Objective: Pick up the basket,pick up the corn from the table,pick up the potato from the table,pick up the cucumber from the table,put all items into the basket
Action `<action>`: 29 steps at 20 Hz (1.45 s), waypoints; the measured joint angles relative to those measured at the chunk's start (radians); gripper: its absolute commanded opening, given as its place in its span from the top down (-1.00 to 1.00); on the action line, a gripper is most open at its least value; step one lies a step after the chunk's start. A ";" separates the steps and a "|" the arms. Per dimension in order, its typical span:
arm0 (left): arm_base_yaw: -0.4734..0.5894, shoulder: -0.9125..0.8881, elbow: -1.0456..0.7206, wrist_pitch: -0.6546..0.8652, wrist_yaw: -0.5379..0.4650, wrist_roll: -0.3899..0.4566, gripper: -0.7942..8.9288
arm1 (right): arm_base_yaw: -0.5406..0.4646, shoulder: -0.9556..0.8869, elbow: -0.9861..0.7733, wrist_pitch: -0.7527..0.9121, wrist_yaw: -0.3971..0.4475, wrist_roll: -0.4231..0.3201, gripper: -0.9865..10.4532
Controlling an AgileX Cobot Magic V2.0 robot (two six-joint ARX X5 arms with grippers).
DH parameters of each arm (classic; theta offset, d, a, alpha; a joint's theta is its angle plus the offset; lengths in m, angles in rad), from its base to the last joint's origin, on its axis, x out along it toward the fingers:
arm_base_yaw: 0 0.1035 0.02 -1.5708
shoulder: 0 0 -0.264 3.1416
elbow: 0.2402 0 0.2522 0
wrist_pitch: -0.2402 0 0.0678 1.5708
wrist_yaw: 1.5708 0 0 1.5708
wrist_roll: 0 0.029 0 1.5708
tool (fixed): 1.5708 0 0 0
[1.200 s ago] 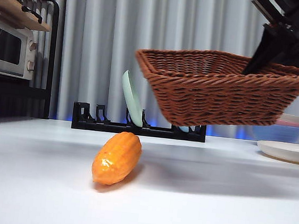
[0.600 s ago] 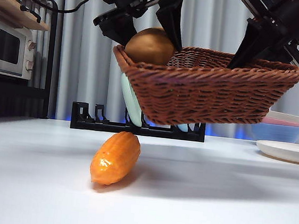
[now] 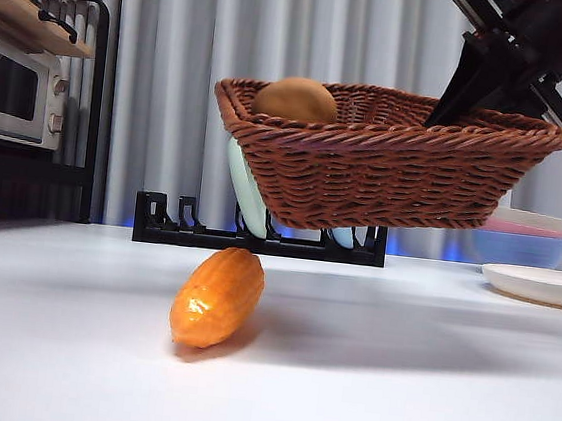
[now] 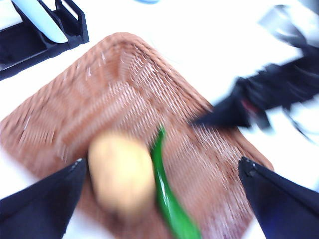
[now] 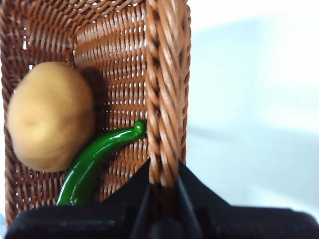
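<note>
Front view: right gripper point(image 3: 451, 106) pinches the basket point(image 3: 386, 171) rim, holding it aloft for loading; left gripper point(image 4: 159, 172) open, empty.

Held off the white table point(image 3: 362, 400), my brown woven wicker basket point(image 3: 385, 176) carries a smooth tan potato point(image 3: 295, 99) beside a glossy green cucumber point(image 5: 92, 162); the ridged orange corn point(image 3: 218, 296) lies below-left.

Black dish rack point(image 3: 258, 238) holding pale plate point(image 3: 247, 189); microwave point(image 3: 17, 92) left; white plate point(image 3: 543, 285) right
</note>
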 measured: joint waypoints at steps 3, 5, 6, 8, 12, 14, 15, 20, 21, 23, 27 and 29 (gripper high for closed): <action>-0.012 -0.130 0.001 -0.238 -0.023 0.016 -0.41 | -0.032 0.000 0.000 0.013 -0.003 0.000 0.85; -0.012 -0.182 -0.005 -0.373 -0.032 0.018 -0.41 | -0.063 0.000 0.000 0.018 -0.003 0.004 0.85; -0.016 -0.212 -0.022 -0.400 -0.036 0.017 -0.41 | -0.080 0.000 0.000 0.018 -0.003 0.004 0.85; -0.037 -0.279 -0.092 -0.386 -0.043 0.000 -0.39 | -0.110 0.000 0.000 0.018 -0.004 0.004 0.85; -0.064 -0.356 -0.383 -0.195 -0.069 -0.089 -0.39 | -0.148 0.000 0.000 0.019 -0.005 0.006 0.85; -0.065 -0.331 -0.555 -0.033 -0.068 -0.138 -0.39 | -0.151 0.000 0.000 0.018 -0.007 0.007 0.85; -0.065 -0.307 -0.631 0.052 -0.060 -0.162 -0.39 | -0.151 0.000 0.000 0.019 -0.007 0.007 0.85; -0.048 -0.084 -0.757 0.354 -0.056 -0.223 -0.39 | -0.151 0.000 0.000 0.018 -0.007 0.007 0.85; -0.045 -0.037 -0.755 0.415 -0.056 -0.225 -0.39 | -0.151 0.000 0.000 0.018 -0.007 0.007 0.85; -0.042 0.054 -0.753 0.490 -0.056 -0.232 -0.39 | -0.159 0.000 0.000 0.018 -0.007 0.007 0.85; -0.029 0.167 -0.752 0.552 -0.064 -0.236 -0.35 | -0.180 0.000 0.000 0.017 -0.010 0.007 0.85; -0.028 0.179 -0.751 0.576 -0.084 -0.231 0.35 | -0.193 0.000 0.000 0.016 -0.011 0.007 0.85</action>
